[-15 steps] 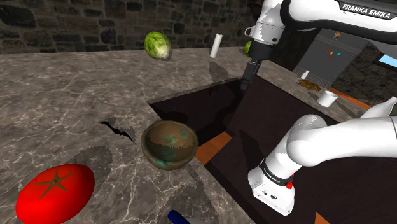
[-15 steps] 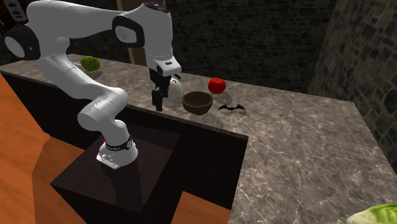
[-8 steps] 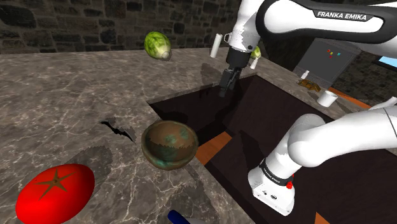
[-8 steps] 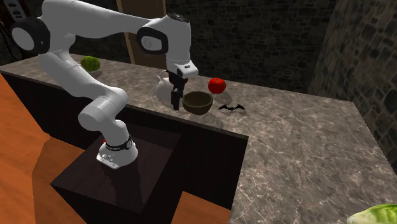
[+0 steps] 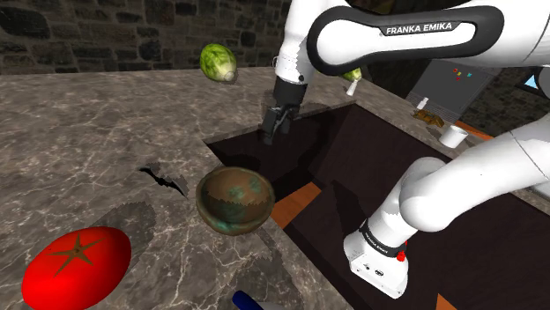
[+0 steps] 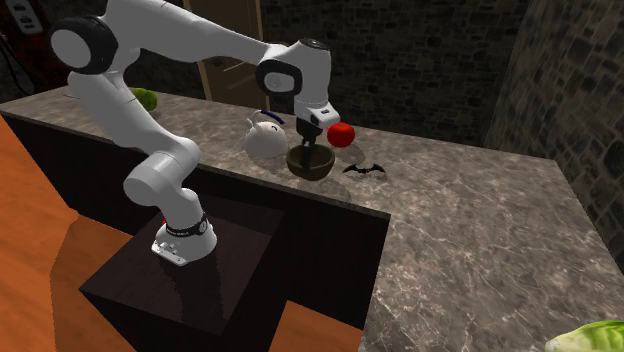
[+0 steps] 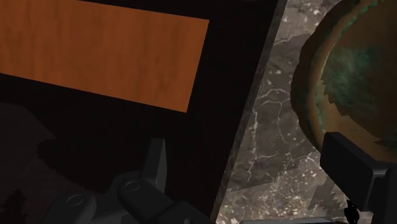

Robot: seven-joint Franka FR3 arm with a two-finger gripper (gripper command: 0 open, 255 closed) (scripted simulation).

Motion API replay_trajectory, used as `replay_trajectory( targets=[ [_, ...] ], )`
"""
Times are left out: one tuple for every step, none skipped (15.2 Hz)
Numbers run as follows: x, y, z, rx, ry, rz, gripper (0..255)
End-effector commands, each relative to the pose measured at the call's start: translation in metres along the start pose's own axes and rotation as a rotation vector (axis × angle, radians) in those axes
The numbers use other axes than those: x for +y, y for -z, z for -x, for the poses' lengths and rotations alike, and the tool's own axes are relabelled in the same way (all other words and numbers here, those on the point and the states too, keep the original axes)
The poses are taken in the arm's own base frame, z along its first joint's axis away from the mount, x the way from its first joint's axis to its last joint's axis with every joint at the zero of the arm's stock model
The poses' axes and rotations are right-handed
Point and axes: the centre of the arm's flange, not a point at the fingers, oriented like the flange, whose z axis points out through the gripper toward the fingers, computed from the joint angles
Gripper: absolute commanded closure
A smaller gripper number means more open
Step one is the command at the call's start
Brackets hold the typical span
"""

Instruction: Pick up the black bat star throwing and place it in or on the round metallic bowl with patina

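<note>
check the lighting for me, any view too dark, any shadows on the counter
Shoulder view: evenly lit, with a soft dark shadow on the veined counter beside the tomato. Second exterior view: the counter is lit, the stone wall behind is dim. Wrist view: dimmest, yet the bowl shows its green patina clearly.

"FRANKA EMIKA" on the white arm (image 5: 414, 33)

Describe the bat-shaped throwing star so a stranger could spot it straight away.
Look at the grey marble counter. Beside the patinated round bowl, near the big red tomato, lies the bat star: flat, black, with spread jagged wings, the one thing there that isn't rounded.
</note>
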Motion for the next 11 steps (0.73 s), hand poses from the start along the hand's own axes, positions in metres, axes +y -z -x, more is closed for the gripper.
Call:
replay_trajectory(
  targets=[
    [-0.020,-0.010,-0.015,0.005,-0.003,-0.001,0],
    [-0.028,-0.015,-0.023,0.007,-0.004,-0.001,0],
    [-0.037,-0.020,-0.032,0.010,-0.005,-0.001,0],
    [-0.046,-0.025,-0.040,0.012,-0.006,-0.001,0],
    [-0.054,-0.030,-0.048,0.014,-0.007,-0.001,0],
    [-0.063,-0.035,-0.057,0.016,-0.008,0.000,0],
    [-0.072,-0.040,-0.065,0.018,-0.009,0.000,0],
    [-0.080,-0.045,-0.073,0.020,-0.010,0.000,0],
    [-0.089,-0.050,-0.082,0.022,-0.011,0.000,0],
    [-0.098,-0.055,-0.090,0.025,-0.012,0.000,0],
    [-0.106,-0.060,-0.098,0.027,-0.013,0.000,0]
  ],
)
